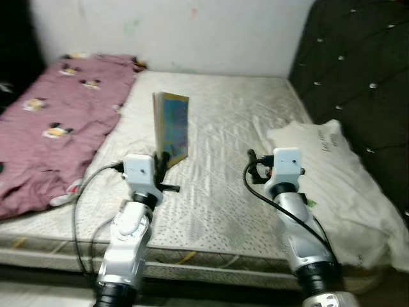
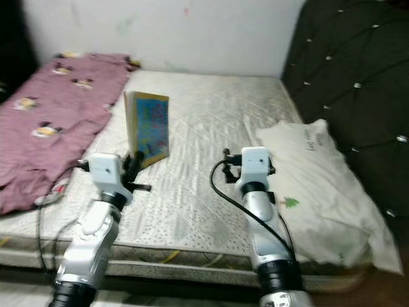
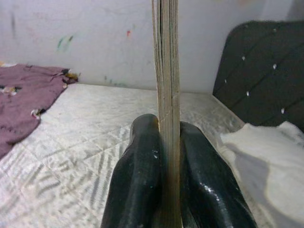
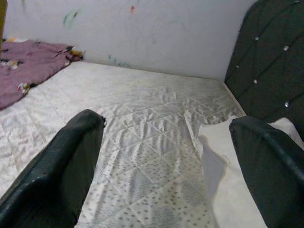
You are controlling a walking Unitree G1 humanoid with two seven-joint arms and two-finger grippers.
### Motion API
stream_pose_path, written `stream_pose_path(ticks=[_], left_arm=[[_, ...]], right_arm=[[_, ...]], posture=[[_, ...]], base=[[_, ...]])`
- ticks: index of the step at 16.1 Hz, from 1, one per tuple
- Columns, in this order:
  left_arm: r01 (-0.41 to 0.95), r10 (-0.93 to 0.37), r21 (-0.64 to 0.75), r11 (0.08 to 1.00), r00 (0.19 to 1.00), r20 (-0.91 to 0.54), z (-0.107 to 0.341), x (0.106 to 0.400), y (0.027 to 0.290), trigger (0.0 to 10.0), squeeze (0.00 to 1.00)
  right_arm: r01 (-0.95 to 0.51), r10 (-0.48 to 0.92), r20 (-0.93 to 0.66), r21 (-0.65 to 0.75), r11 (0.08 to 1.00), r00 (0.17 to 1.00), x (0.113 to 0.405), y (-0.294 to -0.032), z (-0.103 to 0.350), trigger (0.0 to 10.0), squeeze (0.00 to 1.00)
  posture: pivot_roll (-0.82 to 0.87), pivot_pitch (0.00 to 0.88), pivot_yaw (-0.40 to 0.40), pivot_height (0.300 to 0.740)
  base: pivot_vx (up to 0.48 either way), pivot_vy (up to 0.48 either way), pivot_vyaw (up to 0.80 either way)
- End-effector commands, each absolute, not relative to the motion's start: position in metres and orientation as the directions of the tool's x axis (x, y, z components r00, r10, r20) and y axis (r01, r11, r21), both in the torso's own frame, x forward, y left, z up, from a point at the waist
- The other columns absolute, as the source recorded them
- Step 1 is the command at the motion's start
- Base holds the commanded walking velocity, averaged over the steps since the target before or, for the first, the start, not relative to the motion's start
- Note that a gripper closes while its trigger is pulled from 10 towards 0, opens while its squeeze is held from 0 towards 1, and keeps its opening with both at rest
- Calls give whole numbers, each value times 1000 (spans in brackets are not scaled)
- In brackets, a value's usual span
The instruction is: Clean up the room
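The left gripper pinches the upright book at frame centre, above the mattress; the right gripper hovers spread; blanket and pillow remain untidied.

A book stands upright over the middle of the mattress, clamped at its lower edge by the left pincer. A blanket lies along the mattress's left side, a pillow on its right beside the headboard, and a wall stands behind.
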State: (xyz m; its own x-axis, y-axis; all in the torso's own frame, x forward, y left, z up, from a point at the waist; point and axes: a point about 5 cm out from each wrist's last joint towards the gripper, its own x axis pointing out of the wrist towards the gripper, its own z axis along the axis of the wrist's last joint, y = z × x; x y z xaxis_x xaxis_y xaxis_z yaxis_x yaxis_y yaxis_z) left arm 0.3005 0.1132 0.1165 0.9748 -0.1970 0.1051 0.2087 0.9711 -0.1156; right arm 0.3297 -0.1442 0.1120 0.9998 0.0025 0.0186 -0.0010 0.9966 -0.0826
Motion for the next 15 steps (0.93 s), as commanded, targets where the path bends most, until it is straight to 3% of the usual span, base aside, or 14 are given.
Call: stream_pose_path(ticks=[1, 3, 12, 15], left_arm=[[220, -203, -109, 969, 968, 148, 127, 304, 111, 10000, 0], [220, -203, -111, 969, 967, 152, 127, 303, 111, 10000, 0], [285, -256, -124, 951, 944, 208, 132, 300, 108, 10000, 0], [291, -262, -123, 949, 942, 208, 132, 300, 107, 10000, 0]], right_arm=[[-3, 5, 32, -79, 997, 999, 332, -144, 115, 10000, 0], [-3, 6, 33, -79, 997, 999, 332, -144, 115, 10000, 0], [8, -6, 30, -53, 999, 1000, 333, -145, 114, 10000, 0], [15, -14, 20, -40, 999, 1000, 333, -146, 114, 10000, 0]], posture=[[-86, 0, -25, 740], [-86, 0, -25, 740], [-87, 0, -24, 740], [-86, 1, -23, 740]], base=[[0, -480, 600], [0, -412, 269], [54, 0, 0], [245, 0, -748]])
